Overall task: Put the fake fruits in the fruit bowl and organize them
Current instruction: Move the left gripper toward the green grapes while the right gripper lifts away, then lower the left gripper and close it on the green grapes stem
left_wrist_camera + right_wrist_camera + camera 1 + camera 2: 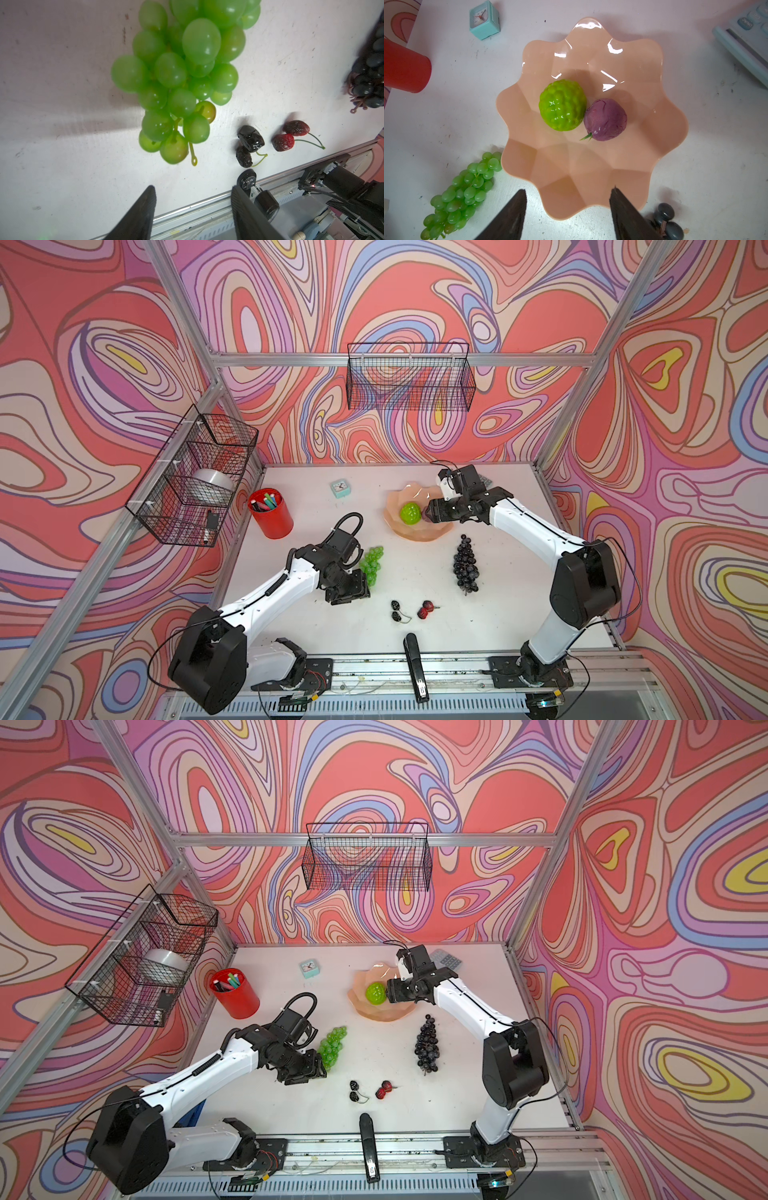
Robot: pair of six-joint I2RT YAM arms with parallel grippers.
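Observation:
The peach-pink fruit bowl (415,533) (376,1013) (571,166) holds the lime-green ball (410,513) (562,105) and, touching it, the mauve ball (605,119). My right gripper (569,193) (430,512) hovers open and empty over the bowl. On the table lie the green grape bunch (371,562) (182,79), the dark purple bunch (465,564) (427,1044), a black berry pair (396,611) (247,143) and a red berry pair (426,610) (291,135). Low beside the green bunch's near end, my left gripper (193,188) (357,591) is open, with nothing between its fingers.
A red cup of markers (272,514) and a small teal clock (340,488) stand at the back left. A calculator (446,960) lies behind the bowl. A black stapler (413,668) rests on the front rail. Wire baskets (195,477) (409,379) hang on the walls.

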